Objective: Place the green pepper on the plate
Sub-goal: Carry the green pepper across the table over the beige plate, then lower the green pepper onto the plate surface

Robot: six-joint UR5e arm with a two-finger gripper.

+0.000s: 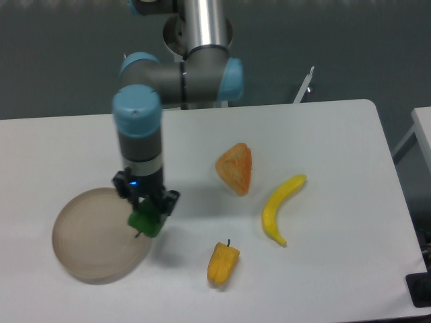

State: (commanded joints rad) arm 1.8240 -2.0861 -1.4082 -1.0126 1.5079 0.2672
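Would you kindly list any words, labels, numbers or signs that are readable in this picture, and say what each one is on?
None: no readable text shows anywhere.
The grey and blue robot arm carries no legible marking; its only mark is a small blue light above the hand.
The small bright green toy pepper, round beige plate, yellow banana, yellow-orange pepper and orange wedge-shaped toy are all unlabelled.

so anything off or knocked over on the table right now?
Nothing stands out. The gripper holds the green pepper over the plate's right edge; the yellow pepper, banana and orange wedge lie apart on the table, intact.
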